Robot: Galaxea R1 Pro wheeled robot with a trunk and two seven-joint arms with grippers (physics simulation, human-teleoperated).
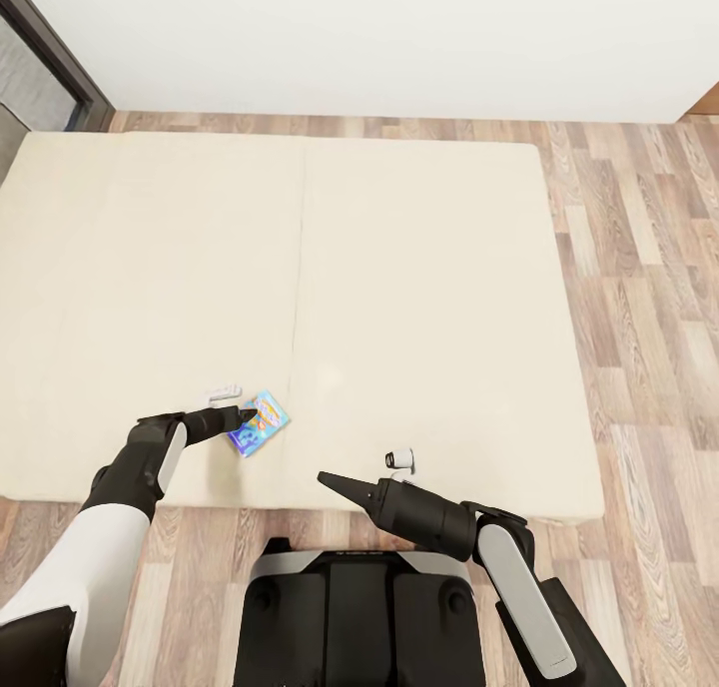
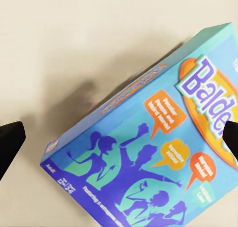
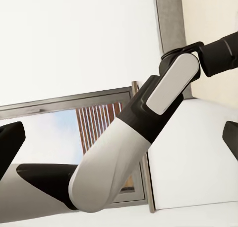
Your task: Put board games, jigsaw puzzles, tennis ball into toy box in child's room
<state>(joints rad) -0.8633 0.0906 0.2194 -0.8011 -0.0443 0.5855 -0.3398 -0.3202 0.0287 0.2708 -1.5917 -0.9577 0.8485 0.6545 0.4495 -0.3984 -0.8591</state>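
Firstly, at the left side of the head view the dark-framed window (image 1: 40, 68) stands at the corner, and the bed (image 1: 419, 268) with its plain beige mattress in two sections lies wide across the wood-plank floor (image 1: 649, 298).

The left gripper (image 1: 236, 419) reaches over the near part of the bed to the blue board game (image 1: 260, 422). This box lies flat on the mattress near the seam between the two sections, close to the near edge. In the left wrist view the board game (image 2: 148, 152) sits between the two dark fingertips (image 2: 10, 142); the jaws stand wide open around it and do not yet hold it. The box is thin and flat, of glossy printed card, blue with orange and yellow speech bubbles and purple figures. It is probably light and stiff, but the smooth faces may slip, and the soft mattress can give way under a push. A good hold seems to be across the two long thin edges, near the middle, so that it does not swing.

Further right, the right gripper (image 1: 330, 480) hangs above the near edge of the bed, holding nothing. In the right wrist view its fingertips (image 3: 11, 140) stand well apart, so the jaws are open, and beyond them the white and black left arm (image 3: 134, 138) shows.
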